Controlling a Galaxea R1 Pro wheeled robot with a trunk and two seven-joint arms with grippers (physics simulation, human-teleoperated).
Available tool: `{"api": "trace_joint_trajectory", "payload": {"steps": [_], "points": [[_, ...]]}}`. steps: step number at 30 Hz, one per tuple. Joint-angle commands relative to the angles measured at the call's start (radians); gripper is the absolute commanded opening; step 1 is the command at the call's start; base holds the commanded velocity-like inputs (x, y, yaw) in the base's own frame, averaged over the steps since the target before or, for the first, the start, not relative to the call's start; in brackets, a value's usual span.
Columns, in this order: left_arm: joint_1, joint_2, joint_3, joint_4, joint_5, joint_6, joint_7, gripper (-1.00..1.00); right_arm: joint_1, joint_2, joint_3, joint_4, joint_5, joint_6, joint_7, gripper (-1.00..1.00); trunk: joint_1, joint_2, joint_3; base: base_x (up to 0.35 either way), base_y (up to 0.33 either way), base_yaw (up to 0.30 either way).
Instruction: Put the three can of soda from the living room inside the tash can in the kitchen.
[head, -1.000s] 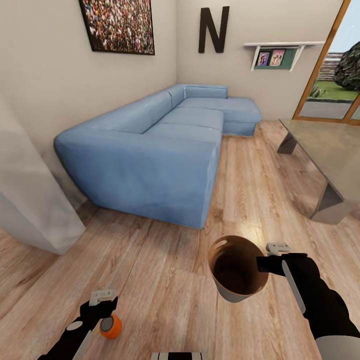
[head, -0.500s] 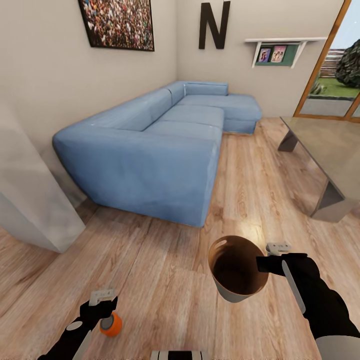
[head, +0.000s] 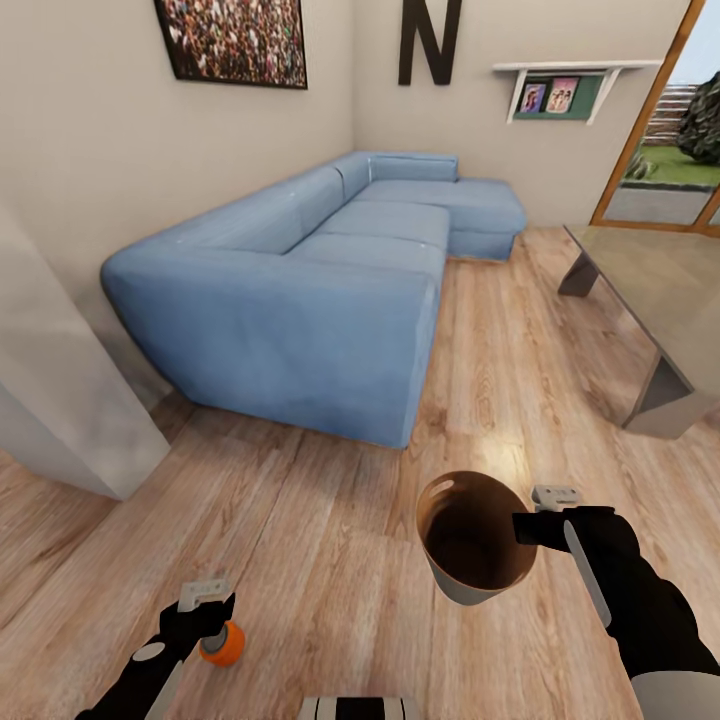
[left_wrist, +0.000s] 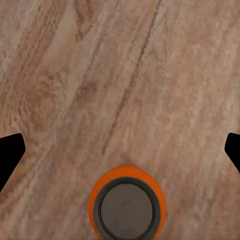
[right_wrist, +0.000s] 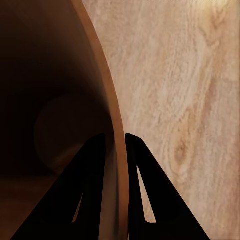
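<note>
An orange can of soda (head: 221, 643) stands upright on the wood floor at the lower left of the head view. My left gripper (head: 205, 598) hovers just above it and is open. In the left wrist view the can's grey top (left_wrist: 127, 209) sits below the wide-spread fingers of my left gripper (left_wrist: 120, 150), untouched. My right gripper (head: 545, 512) is shut on the rim of the tash can (head: 470, 540), held upright above the floor; its brown inside looks empty. In the right wrist view my right gripper (right_wrist: 116, 145) has one finger inside and one outside the tash can's wall (right_wrist: 50, 100).
A blue corner sofa (head: 300, 300) fills the middle left of the living room. A grey low table (head: 660, 320) stands at the right, a pale wall corner (head: 50, 400) at the left. Wood-framed glass doors (head: 680, 120) are at the far right. Open wood floor lies between sofa and table.
The whole view has shifted slightly, so the camera moved. The orange can sits a little nearer my left gripper in the picture. Both arms keep their pose.
</note>
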Motion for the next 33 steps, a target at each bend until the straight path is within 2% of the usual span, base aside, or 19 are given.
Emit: {"api": "trace_joint_trajectory", "payload": {"steps": [1, 5, 8, 14, 20, 28, 33], "points": [[0.000, 0.000, 0.000, 0.000, 0.000, 0.000, 0.000, 1.00, 0.000, 0.000, 0.000, 0.000, -0.017, 0.001, 0.003, -1.00, 0.000, 0.000, -0.001, 0.000, 0.000, 0.000], [0.000, 0.000, 0.000, 0.000, 0.000, 0.000, 0.000, 1.00, -0.001, 0.000, 0.002, -0.002, -0.017, 0.001, 0.003, -1.00, 0.000, 0.000, -0.001, 0.000, 0.000, 0.000], [0.000, 0.000, 0.000, 0.000, 0.000, 0.000, 0.000, 1.00, -0.023, -0.001, 0.004, -0.005, -0.016, 0.001, 0.003, -1.00, 0.000, 0.000, -0.002, 0.000, 0.000, 0.000], [0.000, 0.000, 0.000, 0.000, 0.000, 0.000, 0.000, 1.00, -0.110, -0.006, 0.003, -0.008, -0.010, 0.003, 0.002, -1.00, 0.000, 0.000, -0.002, 0.000, 0.000, 0.000], [0.000, 0.000, 0.000, 0.000, 0.000, 0.000, 0.000, 1.00, -0.152, -0.007, 0.003, -0.008, -0.010, 0.005, 0.003, -1.00, 0.000, 0.000, -0.002, 0.000, 0.000, 0.000], [0.000, 0.000, 0.000, -0.003, 0.000, -0.004, 0.000, 1.00, -0.172, -0.007, 0.003, -0.008, -0.014, 0.006, 0.003, -1.00, 0.000, 0.000, -0.004, 0.000, 0.000, 0.000], [0.000, 0.000, 0.000, -0.001, 0.000, -0.041, 0.000, 1.00, -0.173, -0.006, 0.003, -0.008, -0.014, 0.006, 0.003, -1.00, 0.000, 0.000, -0.010, 0.000, 0.000, 0.000]]}}
